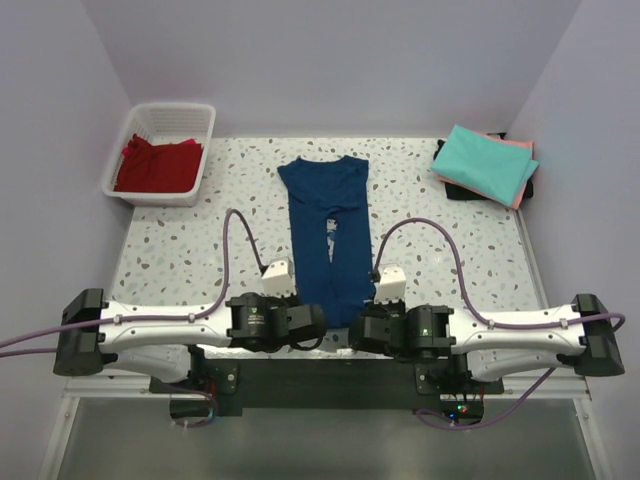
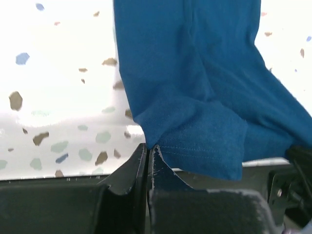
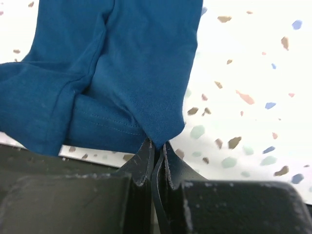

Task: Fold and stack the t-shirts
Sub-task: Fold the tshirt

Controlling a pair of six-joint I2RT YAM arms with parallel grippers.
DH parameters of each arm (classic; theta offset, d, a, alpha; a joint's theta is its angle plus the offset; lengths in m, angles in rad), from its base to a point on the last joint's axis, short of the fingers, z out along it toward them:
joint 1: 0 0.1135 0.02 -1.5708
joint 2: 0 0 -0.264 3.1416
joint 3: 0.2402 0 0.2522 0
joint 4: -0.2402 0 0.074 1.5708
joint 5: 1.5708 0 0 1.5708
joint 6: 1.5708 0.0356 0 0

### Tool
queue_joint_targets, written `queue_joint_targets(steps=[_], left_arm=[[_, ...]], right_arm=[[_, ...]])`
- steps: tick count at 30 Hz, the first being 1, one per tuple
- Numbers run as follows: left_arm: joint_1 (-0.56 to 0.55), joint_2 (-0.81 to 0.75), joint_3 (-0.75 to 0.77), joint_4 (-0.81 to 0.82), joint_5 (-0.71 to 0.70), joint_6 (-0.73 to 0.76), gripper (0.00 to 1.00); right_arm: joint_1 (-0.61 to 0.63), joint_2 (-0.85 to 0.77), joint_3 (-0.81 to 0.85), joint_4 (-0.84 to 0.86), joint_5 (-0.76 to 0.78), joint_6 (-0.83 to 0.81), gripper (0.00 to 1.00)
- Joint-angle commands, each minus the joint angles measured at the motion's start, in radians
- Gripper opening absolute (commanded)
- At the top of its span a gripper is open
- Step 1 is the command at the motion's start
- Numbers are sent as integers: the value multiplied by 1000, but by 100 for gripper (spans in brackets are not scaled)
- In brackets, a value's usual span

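Speckled table [image 1: 180, 250], navy tee [image 1: 325, 200] (pinched), white basket [image 1: 175, 108]

The navy t-shirt [image 1: 328, 225] at the centre of the frame is soft, matt knit cloth; the wrist views show its fine weave and a stitched hem. Under it, the table [image 1: 190, 250] is smooth and pale, speckled like terrazzo, with a slight sheen. The basket [image 1: 170, 118] at upper left is white perforated plastic and holds a matt red t-shirt [image 1: 158, 168]. At upper right, the teal t-shirt [image 1: 485, 160] and salmon-pink t-shirt [image 1: 521, 190] look like smooth, matt cloth. The left tool [image 2: 147, 148] and right tool [image 3: 158, 146] are matt black with scuffed edges.
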Motion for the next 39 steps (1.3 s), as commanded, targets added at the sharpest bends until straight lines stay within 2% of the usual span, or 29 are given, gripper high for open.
queue_joint_targets(steps=[1,3,8,12,18,25,29,39], left_arm=[[66,42,83,-78,-170,12,0],[116,59,108,-65,-179,39,0],[219,112,155,13,-208,182,0],[311,175,208,120,-202,317,0],[466,315,298,281,-144,526,0],[601,514,438,373,-98,679,0],[678,609,507,396,-65,710,0],[788,830,686,471,23,819,0]], right_arm=[[-27,21,76,-43,200,-55,0],[-42,24,81,9,243,-90,0],[-182,47,82,208,231,-340,0],[-307,84,101,440,166,-588,0],[-514,225,165,655,33,-785,0],[-680,435,234,793,-125,-849,0],[-740,564,295,851,-205,-875,0],[-858,811,466,894,-273,-902,0]])
